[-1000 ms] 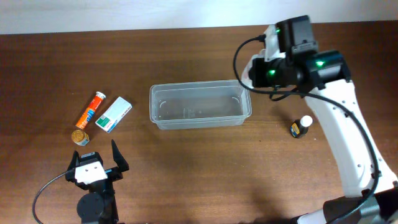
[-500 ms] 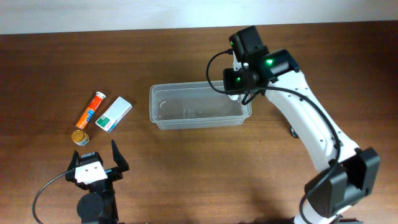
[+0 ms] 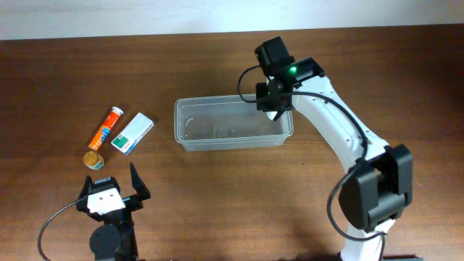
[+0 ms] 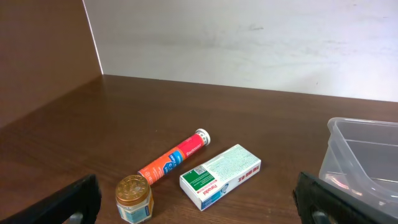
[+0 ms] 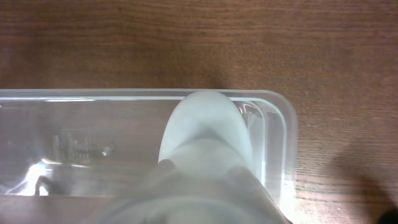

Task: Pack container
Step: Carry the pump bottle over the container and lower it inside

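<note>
Layout at this moment: the container (image 3: 217,129) lies at the centre of the bench (image 3: 217,210), its long side running across the frame. Your right claw (image 3: 274,103) hangs over its right end. A pale blurred shape (image 5: 205,137) fills the right wrist view, and that claw is closed around it. Your left claw (image 3: 111,175), lower left, is spread wide and grasps nothing. Left of the container lie a tube (image 3: 106,127), a carton (image 3: 133,133) and a jar (image 3: 93,160).
</note>
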